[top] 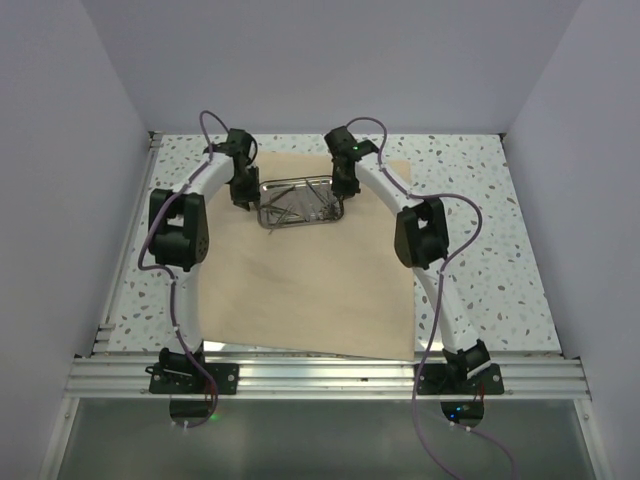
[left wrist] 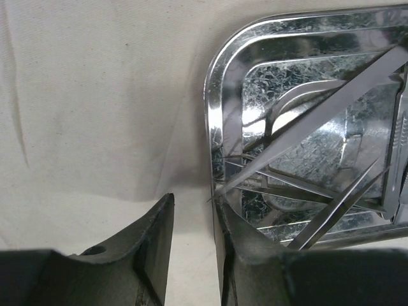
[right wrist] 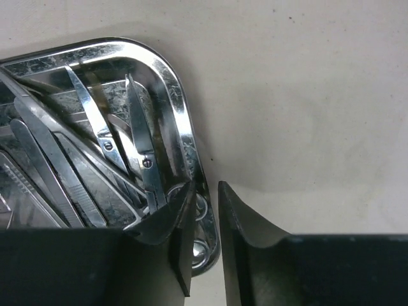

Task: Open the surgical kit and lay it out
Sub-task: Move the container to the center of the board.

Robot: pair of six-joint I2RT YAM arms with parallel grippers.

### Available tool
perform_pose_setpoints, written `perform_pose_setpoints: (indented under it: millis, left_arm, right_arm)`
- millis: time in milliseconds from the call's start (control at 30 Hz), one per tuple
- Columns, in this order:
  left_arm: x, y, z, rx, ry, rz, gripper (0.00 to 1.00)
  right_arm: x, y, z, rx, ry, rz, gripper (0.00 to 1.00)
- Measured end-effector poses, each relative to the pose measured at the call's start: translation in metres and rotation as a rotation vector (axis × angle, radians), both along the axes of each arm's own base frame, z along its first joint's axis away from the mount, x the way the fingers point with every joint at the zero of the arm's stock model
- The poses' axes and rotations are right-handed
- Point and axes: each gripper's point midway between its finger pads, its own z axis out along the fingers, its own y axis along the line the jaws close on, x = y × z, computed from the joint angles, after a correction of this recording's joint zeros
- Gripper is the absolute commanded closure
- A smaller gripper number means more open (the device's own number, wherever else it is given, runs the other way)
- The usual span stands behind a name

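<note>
The beige cloth wrap (top: 300, 290) lies spread flat on the table. The shiny steel tray (top: 300, 226) sits on its far middle and holds scissors (right wrist: 143, 153) and tweezers (left wrist: 331, 105). My left gripper (top: 243, 195) is at the tray's left end. In the left wrist view it (left wrist: 194, 197) is open and straddles the tray rim (left wrist: 213, 95), one finger inside and one on the cloth. My right gripper (top: 345, 188) is at the tray's right end. In the right wrist view it (right wrist: 206, 186) is narrowly open astride the rim (right wrist: 182, 121), with a small gap showing.
The speckled tabletop (top: 480, 230) shows around the cloth. White walls enclose the left, right and back. An aluminium rail (top: 320, 375) with both arm bases runs along the near edge. The cloth's near edge hangs close to that rail.
</note>
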Motion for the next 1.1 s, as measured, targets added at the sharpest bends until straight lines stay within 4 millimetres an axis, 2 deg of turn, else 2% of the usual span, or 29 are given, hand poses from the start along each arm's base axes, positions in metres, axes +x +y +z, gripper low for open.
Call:
perform_pose_setpoints:
  millis: [33,67,100,300,333,367,633,800,933,1100]
  left_arm:
    - [0.0,0.0,-0.001,-0.009,0.002,0.0,0.69]
    - [0.0,-0.001,-0.001,-0.019,0.002,-0.003,0.72]
    - [0.001,-0.002,-0.001,-0.022,0.0,-0.003,0.74]
    - [0.005,-0.01,-0.001,-0.061,-0.012,-0.019,0.87]
    - [0.005,-0.01,-0.001,-0.065,-0.013,-0.02,0.91]
    - [0.006,-0.01,-0.003,-0.064,-0.013,-0.021,0.99]
    - [0.011,-0.013,-0.006,-0.091,-0.026,-0.033,1.0]
    - [0.012,-0.015,-0.006,-0.104,-0.042,-0.046,1.0]
    - [0.001,-0.018,-0.004,-0.118,-0.03,-0.06,1.0]
    - [-0.024,-0.014,0.002,-0.113,-0.007,-0.061,1.0]
  right_arm:
    - [0.001,0.001,-0.001,0.005,-0.001,-0.003,0.88]
    - [0.003,0.003,-0.001,0.01,-0.006,-0.004,0.97]
    - [0.003,0.002,-0.001,0.007,-0.008,-0.005,1.0]
    - [0.003,0.0,-0.002,-0.002,-0.012,-0.003,1.0]
    - [0.003,0.0,-0.003,-0.002,-0.015,-0.001,1.0]
    - [0.002,0.0,-0.003,-0.002,-0.018,0.0,1.0]
    - [-0.003,-0.001,-0.002,0.01,-0.027,0.007,1.0]
    - [-0.02,-0.006,0.0,0.009,-0.003,0.006,1.0]
    - [-0.041,-0.013,0.004,0.001,0.037,0.006,1.0]
    - [-0.071,-0.029,0.023,-0.012,0.07,-0.002,1.0]
